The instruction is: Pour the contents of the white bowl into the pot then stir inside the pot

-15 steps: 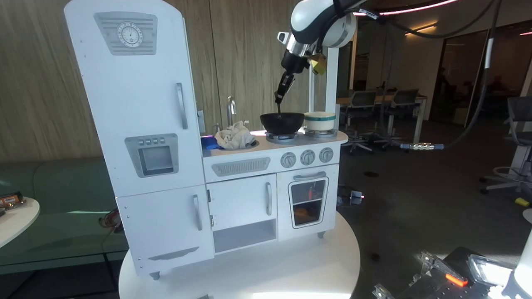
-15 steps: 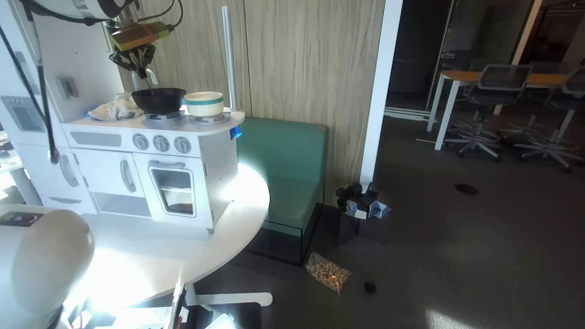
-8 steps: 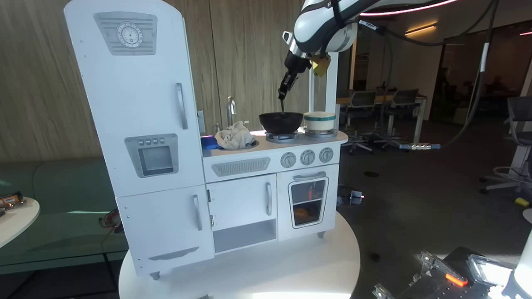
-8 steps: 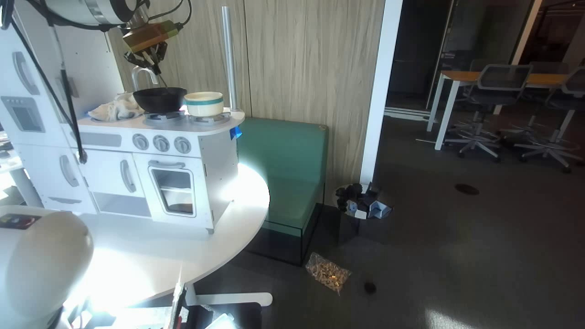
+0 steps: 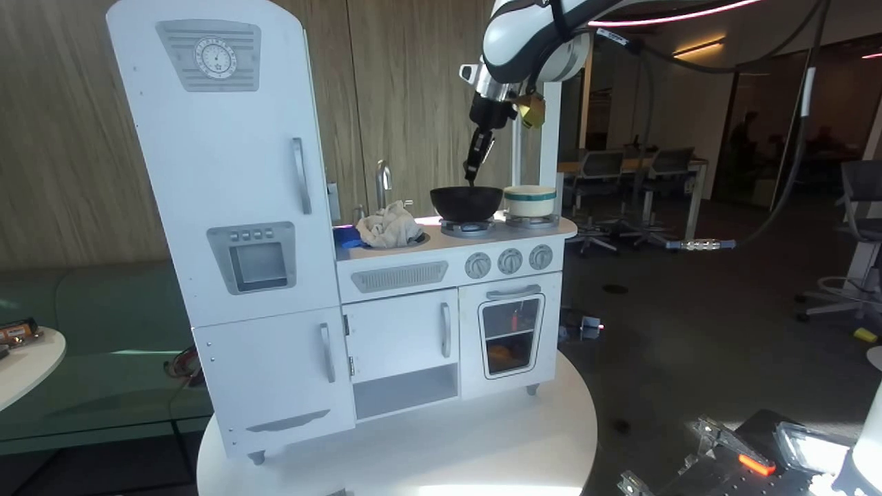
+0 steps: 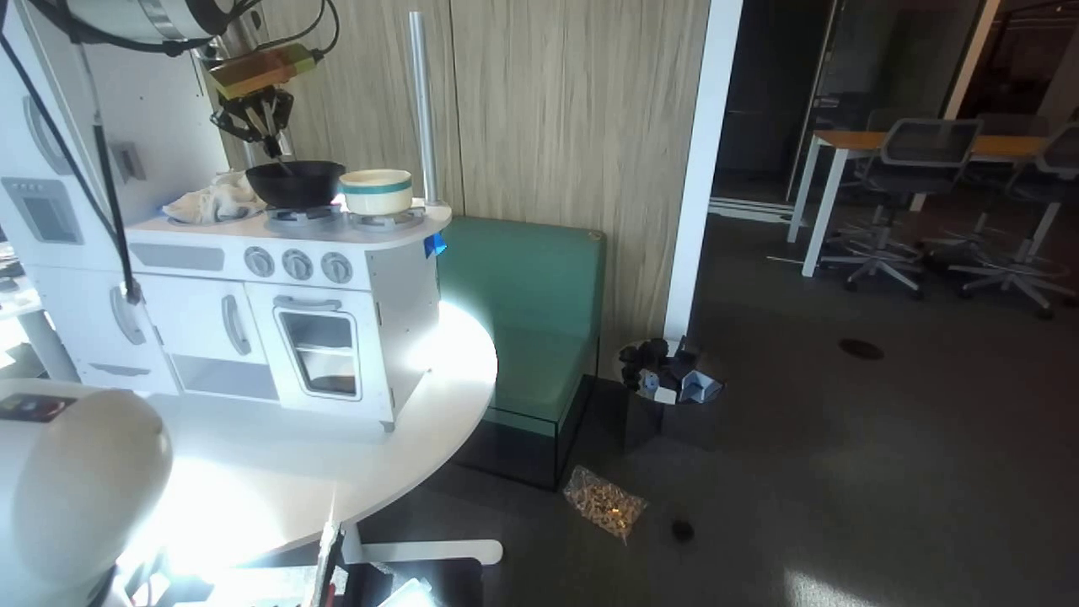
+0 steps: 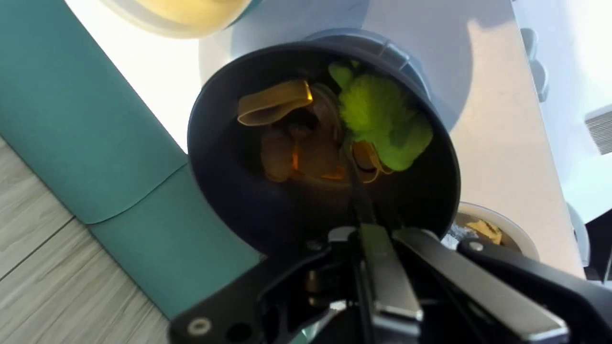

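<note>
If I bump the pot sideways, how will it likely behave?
The pot may rock or tip, since its walls narrow toward the base. It could slide: it sits atop a raised burner with no visible clamp. The leafy greens inside look light, probably adding little steadiness.

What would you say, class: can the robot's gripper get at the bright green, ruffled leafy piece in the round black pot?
Probably yes, indirectly: the gripper holds a thin dark utensil dipping in beside the leafy piece, and the pot is uncovered. Direct grasping would likely mean releasing the utensil.
</note>
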